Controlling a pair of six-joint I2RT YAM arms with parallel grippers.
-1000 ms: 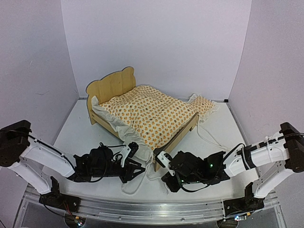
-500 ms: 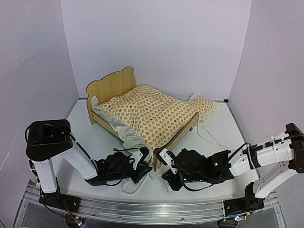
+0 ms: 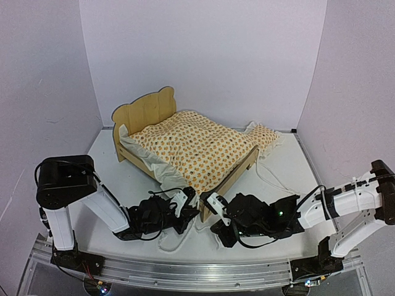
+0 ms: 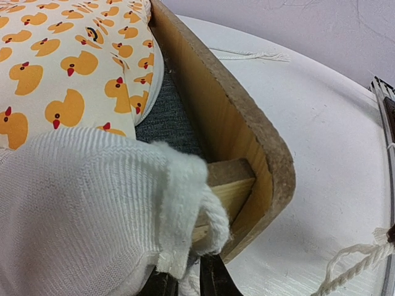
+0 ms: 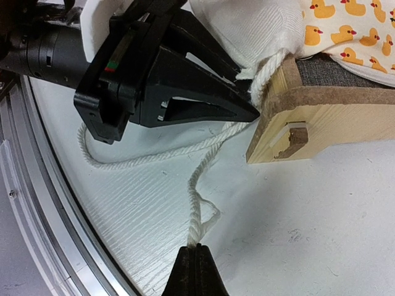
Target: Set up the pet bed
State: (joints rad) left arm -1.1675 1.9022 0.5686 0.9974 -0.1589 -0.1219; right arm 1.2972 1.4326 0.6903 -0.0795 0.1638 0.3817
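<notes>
Brings left hand [image 3: 188, 200] in at bed [image 3: 145, 111] corner, grip on cord [image 5: 192, 231] unclear; keeps right hand [image 5: 194, 251] clenched on cord. Risks yanking bedding [image 3: 197, 148] askew.

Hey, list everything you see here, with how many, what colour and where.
bed: one, light wood, mid-table.
bedding: one, orange ducks on white, white ruffle, on the bed.
pillow: one, same print, on the table right of the bed.
cord: at least two lengths, white, trailing on the table.
table: one, white.
left hand: one, black, closing at bed's near corner.
right hand: one, black, pinching cord before the bed.
</notes>
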